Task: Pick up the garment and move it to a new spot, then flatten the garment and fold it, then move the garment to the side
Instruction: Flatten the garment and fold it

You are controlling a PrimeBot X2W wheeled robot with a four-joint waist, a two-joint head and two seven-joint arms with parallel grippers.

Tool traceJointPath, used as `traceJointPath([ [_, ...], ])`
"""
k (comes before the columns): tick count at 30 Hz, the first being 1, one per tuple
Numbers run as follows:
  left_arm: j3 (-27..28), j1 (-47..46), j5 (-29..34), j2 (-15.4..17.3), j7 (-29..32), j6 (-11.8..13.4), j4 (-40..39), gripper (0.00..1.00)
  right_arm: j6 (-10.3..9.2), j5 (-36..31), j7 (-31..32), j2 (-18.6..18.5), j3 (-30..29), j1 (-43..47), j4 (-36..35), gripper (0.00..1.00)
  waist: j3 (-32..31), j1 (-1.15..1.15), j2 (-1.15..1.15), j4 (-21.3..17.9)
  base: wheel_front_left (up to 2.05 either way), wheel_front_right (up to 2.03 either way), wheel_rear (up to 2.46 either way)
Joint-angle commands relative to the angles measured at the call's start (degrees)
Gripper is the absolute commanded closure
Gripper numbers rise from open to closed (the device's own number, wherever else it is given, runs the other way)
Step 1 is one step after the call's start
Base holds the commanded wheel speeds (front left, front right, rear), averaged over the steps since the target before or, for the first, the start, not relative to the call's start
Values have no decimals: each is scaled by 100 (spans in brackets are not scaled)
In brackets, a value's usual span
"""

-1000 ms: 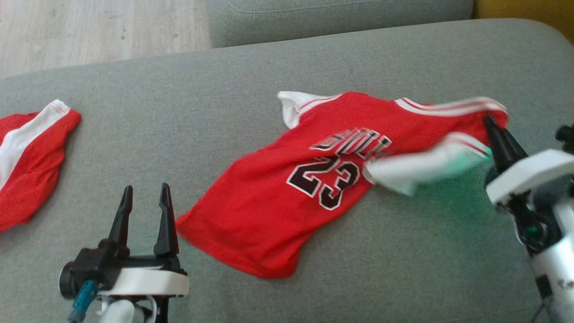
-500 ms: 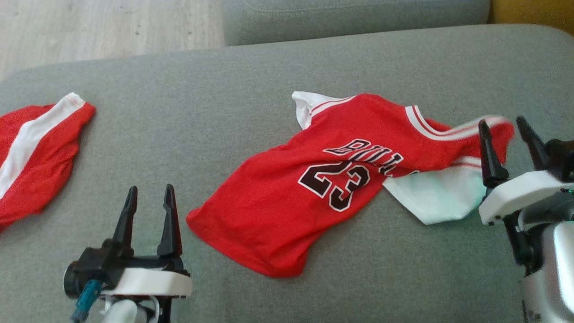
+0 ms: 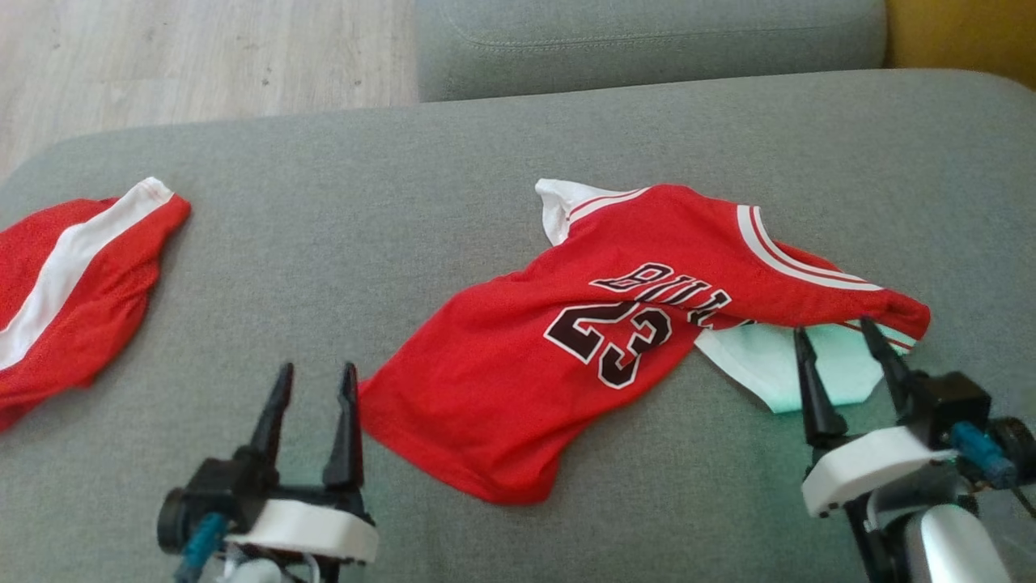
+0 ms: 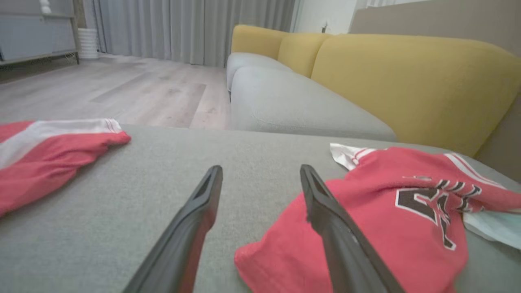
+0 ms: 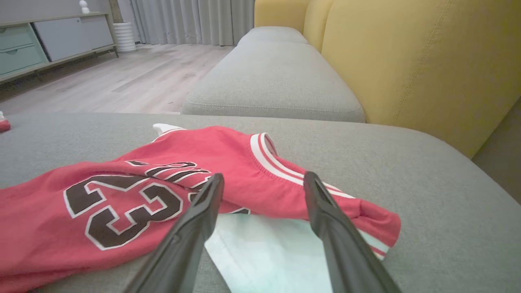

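Jaws apart on both: left gripper beside jersey hem, right gripper over white part.

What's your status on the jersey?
Left gripper, right gripper open, empty. Red Bulls 23 jersey rumpled on grey sofa cushion. Second red garment apart, far left.

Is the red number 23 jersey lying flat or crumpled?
Crumpled. The jersey lies skewed on the cushion, its lettering creased and one shoulder folded over a white layer.
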Motion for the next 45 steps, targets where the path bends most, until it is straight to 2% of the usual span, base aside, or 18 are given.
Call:
traceJointPath([
  [1, 117, -119, 27, 16, 48, -60, -61, 0, 43, 54, -27, 4, 184, -85, -222, 0, 23, 0, 0, -26, 0, 0, 0],
  [5, -37, -238, -6, -46, 404, -85, 398, 0, 43, 147, 16, 26, 330, -61, -274, 0, 96, 0, 0, -117, 0, 0, 0],
  [11, -45, -504, -58, -149, 899, 153, 1029, 0, 43, 189, 79, 37, 466, -119, -347, 0, 189, 0, 0, -239, 0, 0, 0],
  [18, -65, -791, -223, -298, 1414, 259, 1649, 0, 43, 296, 102, 48, 570, -126, -340, 0, 263, 0, 0, -346, 0, 0, 0],
  [19, -79, -820, -249, -314, 1489, 251, 1718, 14, 43, 313, 104, 49, 589, -130, -332, 0, 269, 0, 0, -361, 0, 0, 0],
  [21, -75, -871, -290, -343, 1464, 230, 1773, 100, 43, 345, 104, 50, 604, -138, -324, 0, 282, 0, 0, -380, 0, 0, 0],
  [25, -10, -973, -373, -370, 1113, 104, 1630, 100, 43, 392, 97, 52, 587, -144, -331, 0, 299, 0, 0, -383, 0, 0, 0],
  [29, 161, -1258, -494, -202, 991, -57, 994, 100, 43, 437, 79, 53, 572, -173, -394, 0, 346, 0, 0, -387, 0, 0, 0],
  [32, 213, -1694, -531, 155, 1309, -311, 393, 100, 43, 502, 67, 54, 642, -238, -451, 0, 434, 0, 0, -450, 0, 0, 0],
  [33, 213, -1694, -531, 155, 1309, -311, 393, 100, 43, 502, 67, 54, 642, -238, -451, 0, 434, 0, 0, -450, 0, 0, 0],
  [38, 332, -2538, -589, 865, 2176, -621, -149, 100, 43, 664, -52, 55, 843, -448, -469, 0, 708, 0, 0, -729, 0, 0, 0],
  [41, 355, -3048, -542, 1288, 2584, -755, -132, 100, 43, 781, -148, 55, 1002, -603, -383, 0, 911, 0, 0, -969, 0, 0, 0],
  [45, 392, -3624, -327, 1764, 2759, -828, 131, 100, 43, 946, -320, 55, 1244, -840, -226, 0, 1190, 0, 0, -1333, 0, 0, 0],
])
